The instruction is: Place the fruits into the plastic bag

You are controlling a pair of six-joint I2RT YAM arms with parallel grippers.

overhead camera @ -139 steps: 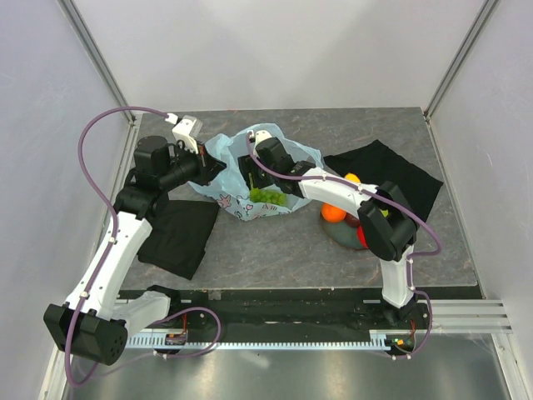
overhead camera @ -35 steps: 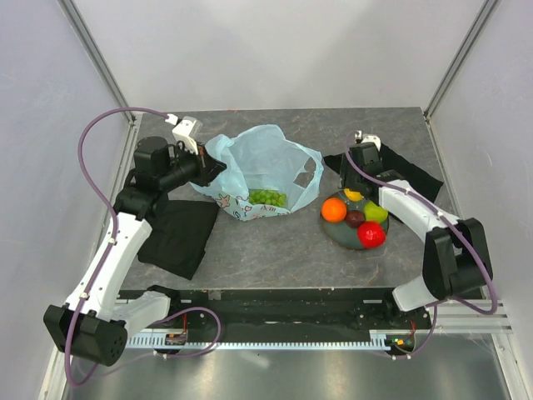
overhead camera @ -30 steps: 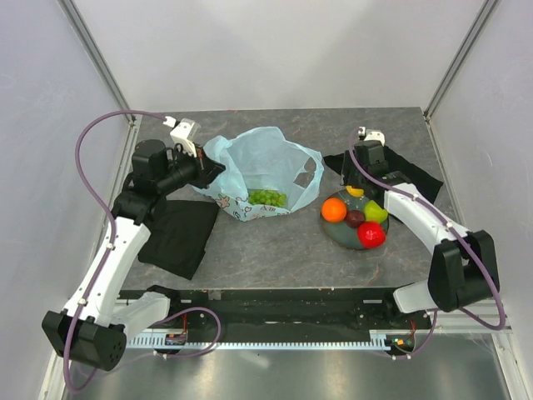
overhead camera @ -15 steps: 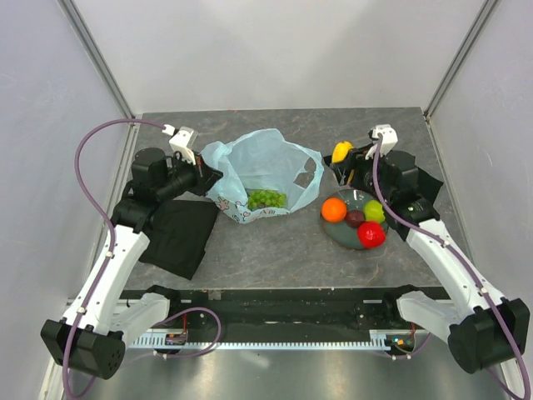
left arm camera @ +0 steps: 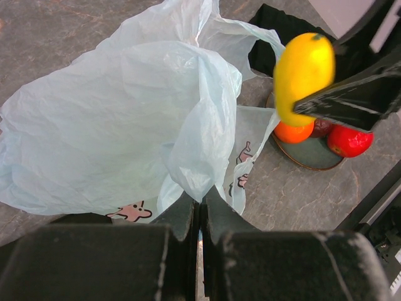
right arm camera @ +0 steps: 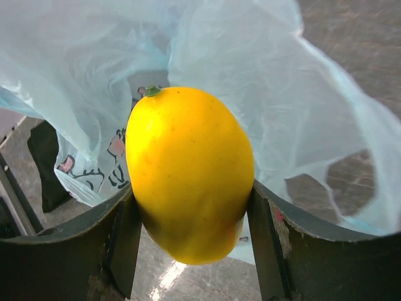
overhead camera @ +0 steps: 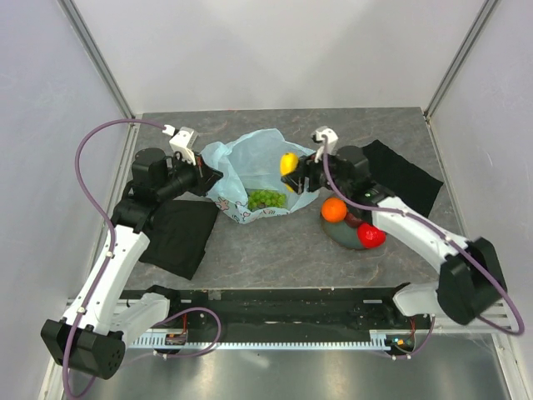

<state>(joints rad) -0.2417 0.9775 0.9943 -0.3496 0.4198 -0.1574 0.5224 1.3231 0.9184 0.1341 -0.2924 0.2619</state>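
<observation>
The light-blue plastic bag (overhead camera: 258,171) lies open at table centre with the green grape bunch (overhead camera: 266,198) inside. My left gripper (overhead camera: 208,175) is shut on the bag's left edge (left arm camera: 188,169) and holds it up. My right gripper (overhead camera: 293,171) is shut on the yellow oblong fruit (overhead camera: 288,163), held above the bag's right rim; the fruit fills the right wrist view (right arm camera: 188,172) and shows in the left wrist view (left arm camera: 302,76). The orange (overhead camera: 334,209), dark purple fruit (overhead camera: 354,220) and red apple (overhead camera: 371,236) sit on the grey-blue plate (overhead camera: 341,237). The green apple is hidden behind my right arm.
A black cloth (overhead camera: 176,236) lies under my left arm. Another black cloth (overhead camera: 404,177) lies at the back right, behind the plate. Grey walls and metal posts close in the table on three sides.
My right gripper has carried the yellow fruit left from beside the plate to above the bag's right rim. My left gripper keeps its hold on the bag.
</observation>
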